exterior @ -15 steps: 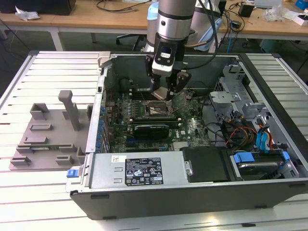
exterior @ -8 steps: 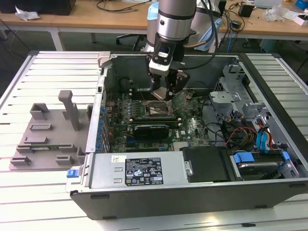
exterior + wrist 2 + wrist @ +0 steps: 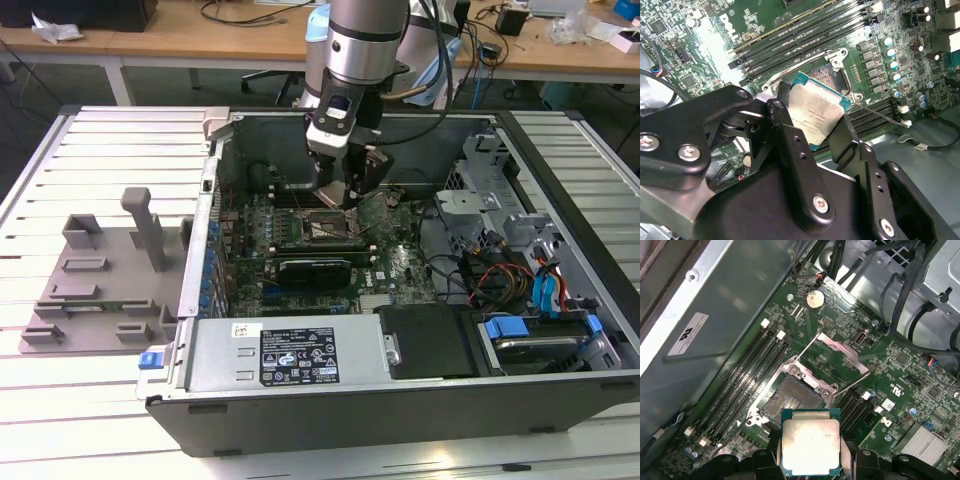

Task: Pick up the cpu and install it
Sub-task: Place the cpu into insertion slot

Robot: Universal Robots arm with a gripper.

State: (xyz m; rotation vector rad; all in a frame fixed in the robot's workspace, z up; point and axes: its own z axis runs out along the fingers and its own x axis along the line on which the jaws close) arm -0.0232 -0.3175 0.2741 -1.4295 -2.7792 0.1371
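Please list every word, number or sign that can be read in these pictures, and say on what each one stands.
Little can be read with certainty.
Black label on the power supply box: print too small.
White sticker on the case wall: a bold "RU" mark.
Top plate of the cpu, held in the tool: faint marks, unreadable.
White print on the motherboard: "DELL".

The chip [image 3: 810, 445] has a silvery-grey top and a teal-green rim. The fingers [image 3: 790, 145] are matt black. The circuit board [image 3: 845, 320] is dark green, crossed by long black slots. The table [image 3: 110, 140] is white, striped with parallel slats, and the tray [image 3: 100, 300] is plain grey. The computer case [image 3: 400, 405] is dark grey, with bright blue clips [image 3: 505, 328].
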